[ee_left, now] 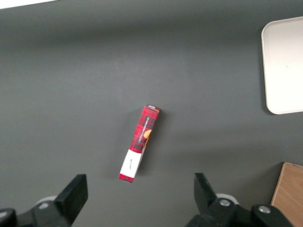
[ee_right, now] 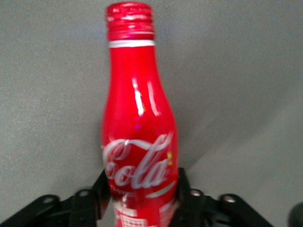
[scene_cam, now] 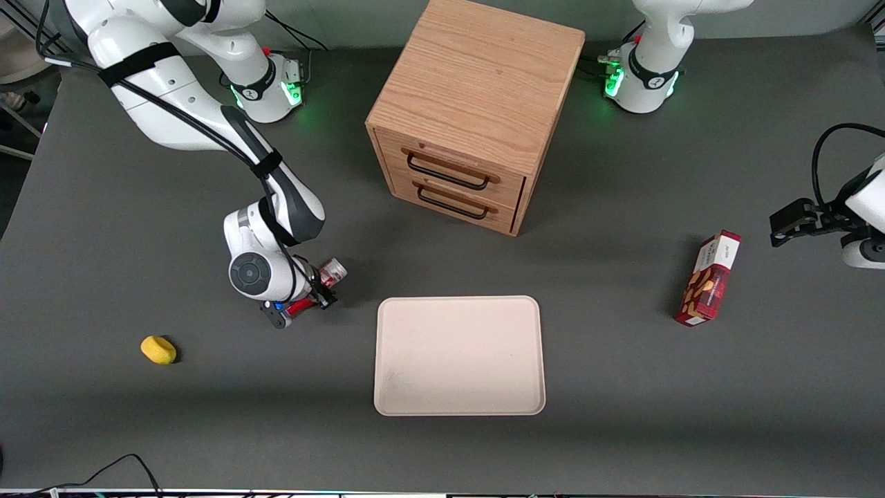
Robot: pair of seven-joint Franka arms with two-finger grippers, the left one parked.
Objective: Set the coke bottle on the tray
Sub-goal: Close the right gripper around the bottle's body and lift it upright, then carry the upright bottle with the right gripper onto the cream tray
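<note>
My right gripper [scene_cam: 319,285] is shut on the coke bottle [scene_cam: 330,273], a small red bottle with white script. The bottle lies on its side on the dark table, beside the tray's [scene_cam: 459,356] corner toward the working arm's end. In the right wrist view the black fingers [ee_right: 97,194] press both sides of the bottle [ee_right: 139,132], with its red cap pointing away from the gripper. The cream-beige tray lies flat nearer the front camera than the wooden drawer cabinet, and nothing lies on it. Its edge also shows in the left wrist view [ee_left: 284,66].
A wooden two-drawer cabinet [scene_cam: 473,111] stands farther from the front camera than the tray. A red snack box [scene_cam: 709,279] lies toward the parked arm's end. A yellow lemon-like object [scene_cam: 158,349] lies toward the working arm's end.
</note>
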